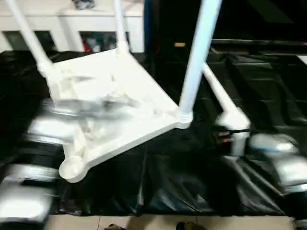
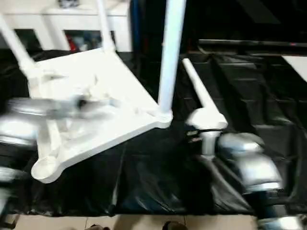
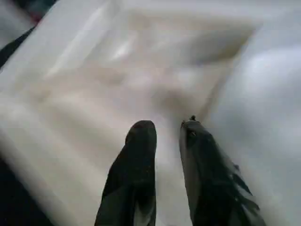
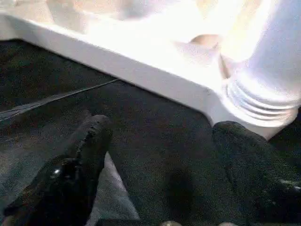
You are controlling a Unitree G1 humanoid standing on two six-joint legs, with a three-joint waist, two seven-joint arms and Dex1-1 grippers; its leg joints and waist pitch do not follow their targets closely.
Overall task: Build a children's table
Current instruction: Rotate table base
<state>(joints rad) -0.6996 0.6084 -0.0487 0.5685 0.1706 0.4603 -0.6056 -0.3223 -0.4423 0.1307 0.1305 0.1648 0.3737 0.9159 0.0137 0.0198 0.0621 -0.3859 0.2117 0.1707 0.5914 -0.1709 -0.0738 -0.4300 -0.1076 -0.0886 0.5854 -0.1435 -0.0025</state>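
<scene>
Right, nearest me the empty corner socket (image 1: pixel 72 167) of the tabletop (image 1: pixel 124 96) faces up with no leg in it, so I judge the step in hand is fetching and seating the last leg. The tabletop lies upside down on the black sheet (image 1: pixel 182 182), ribbed side up, its long axis running from that near-left socket away toward the far right. My left gripper (image 3: pixel 167 127) hangs over the ribbed underside with its fingers a narrow gap apart and nothing between them. My right gripper (image 4: pixel 162 127) hovers above the sheet just beside the near-right corner, fingers spread wide and empty. To do this well I would take the loose leg (image 1: pixel 216 91) near its thick end, stand it upright over the empty socket, and let the left side steady the tabletop before turning it in — square to the socket, or the thread may cross. That loose leg lies flat on the sheet to the right of the tabletop, pointing away from me and slightly left. Beyond, three fitted legs stand up from the other corners — the closest one (image 1: pixel 196 57) leaning a little right. A white cabinet (image 1: pixel 62 24) stands behind.
</scene>
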